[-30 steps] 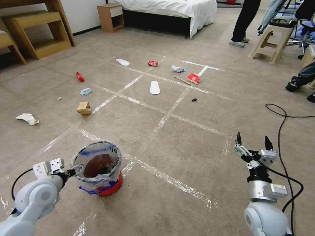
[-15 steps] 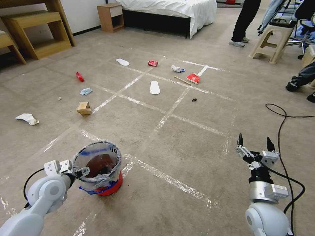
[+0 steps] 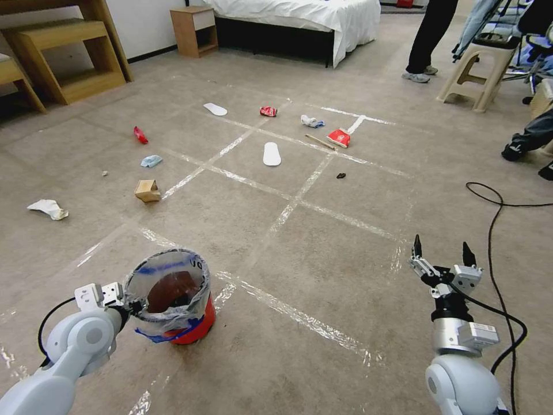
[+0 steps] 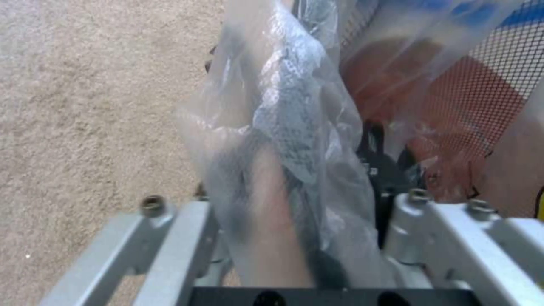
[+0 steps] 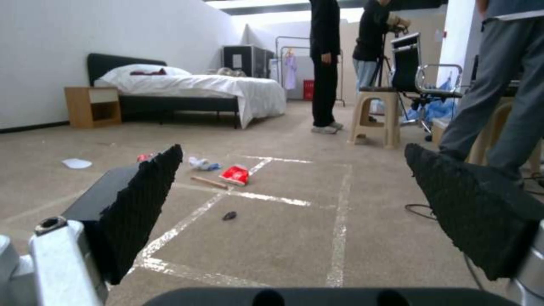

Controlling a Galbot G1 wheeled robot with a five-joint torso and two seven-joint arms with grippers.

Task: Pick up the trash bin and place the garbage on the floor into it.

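The trash bin (image 3: pixel 193 328), a red bucket with a clear blue-printed liner (image 4: pixel 295 106), stands on the carpet floor (image 3: pixel 322 259) at the near left. My left gripper (image 3: pixel 133 304) is at its near-left rim, with rim and liner running into it. Its red wall (image 4: pixel 470 97) shows through the plastic. My right gripper (image 3: pixel 442 248) (image 5: pixel 292 170) hangs open and empty over the carpet at the near right. The garbage lies farther off: two white slippers (image 3: pixel 272 154) (image 3: pixel 215 109), a red can (image 3: pixel 268 111), a red wrapper (image 3: pixel 140 135), a brown carton (image 3: pixel 148 191), a white tissue (image 3: pixel 49 208), a red packet (image 3: pixel 339 138).
A black cable (image 3: pixel 501 202) loops across the carpet at the right. A plastic stool (image 3: pixel 478 75) and a standing person's feet (image 3: pixel 417 75) are at the far right. A bed (image 3: pixel 299 17), a nightstand (image 3: pixel 194 30) and wooden shelves (image 3: pixel 69 63) line the back.
My left arm lowered a little at the bin and its gripper began closing at the rim, and the rim shifted slightly. My right gripper stayed nearly still.
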